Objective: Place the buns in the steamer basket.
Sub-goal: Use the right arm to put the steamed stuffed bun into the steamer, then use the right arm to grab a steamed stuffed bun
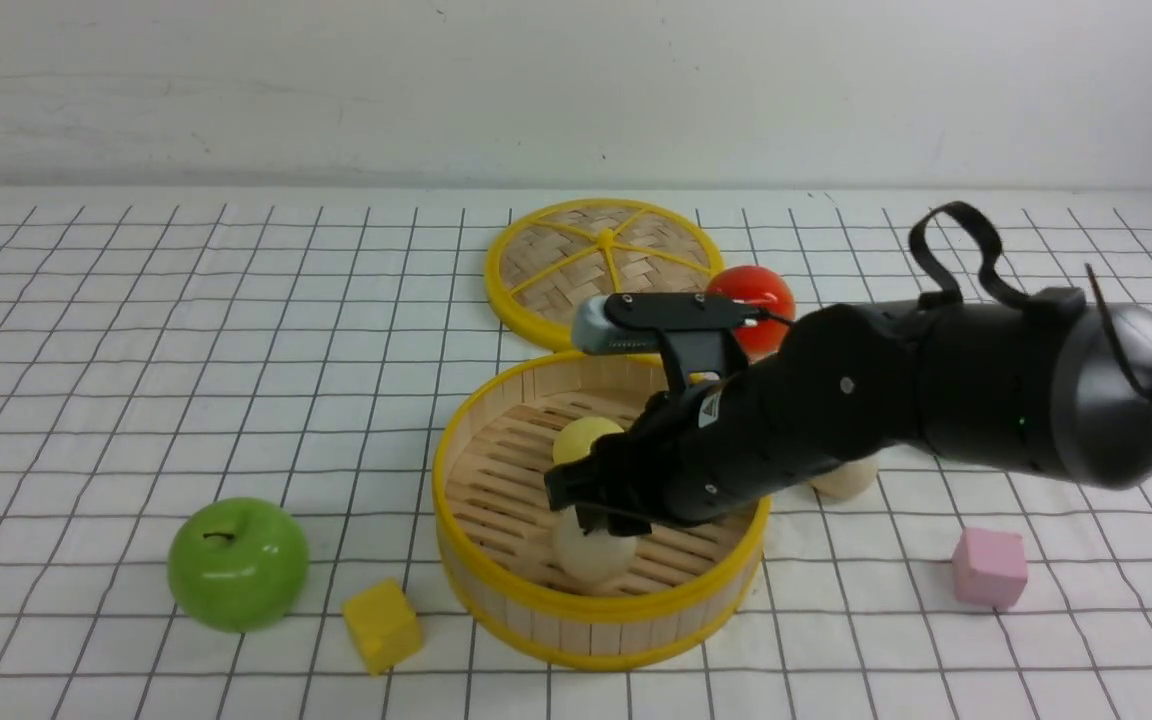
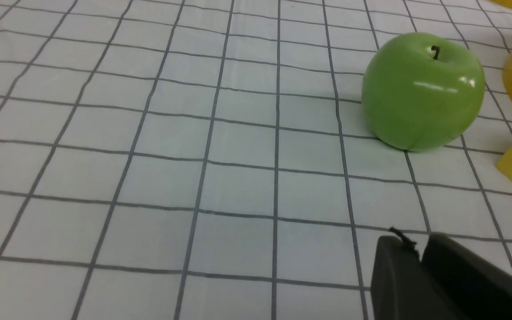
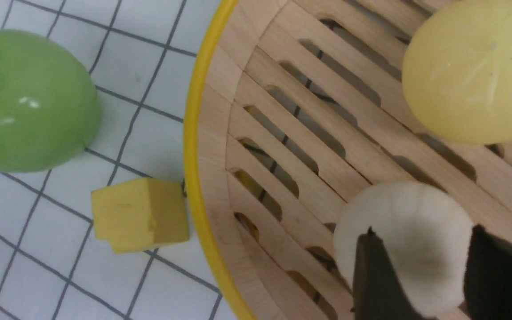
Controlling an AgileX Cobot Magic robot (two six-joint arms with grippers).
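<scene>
My right gripper (image 1: 604, 512) has just let go of a cream bun (image 1: 591, 555) low inside the basket (image 1: 636, 628), clear of the yellow bun (image 1: 584, 438), evidently for a gentle release; a third bun (image 1: 844, 478) lies outside.

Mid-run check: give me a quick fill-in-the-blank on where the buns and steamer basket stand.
Inside the steamer basket, one bun is pale ____.
The right gripper has just let go of one cream bun ____ the basket.
The other cream bun sits ____ the basket, on the table.
Missing: yellow; inside; outside.
</scene>
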